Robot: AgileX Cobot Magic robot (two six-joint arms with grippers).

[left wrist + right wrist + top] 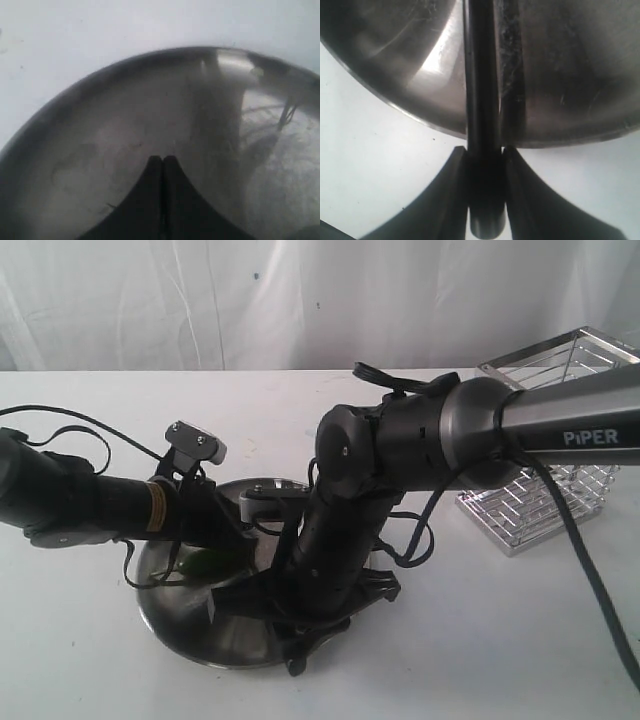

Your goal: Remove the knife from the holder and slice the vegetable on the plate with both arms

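The steel plate point(185, 618) lies on the white table, with the green chili pepper point(205, 562) on its left part. My left gripper point(162, 159) is shut with nothing between its fingers, low over the plate point(100, 125); the pepper is out of the left wrist view. In the exterior view the slimmer left arm point(120, 505) ends just above the pepper. My right gripper point(485, 152) is shut on the black handle of the knife point(481, 75), which reaches in over the rim of the plate point(560, 75). The thick right arm point(340, 530) hides the knife in the exterior view.
The chrome wire holder point(560, 450) stands at the right, behind the right arm's forearm. A white cloth backdrop hangs behind the table. Black cables point(590, 570) trail off the right arm toward the front right.
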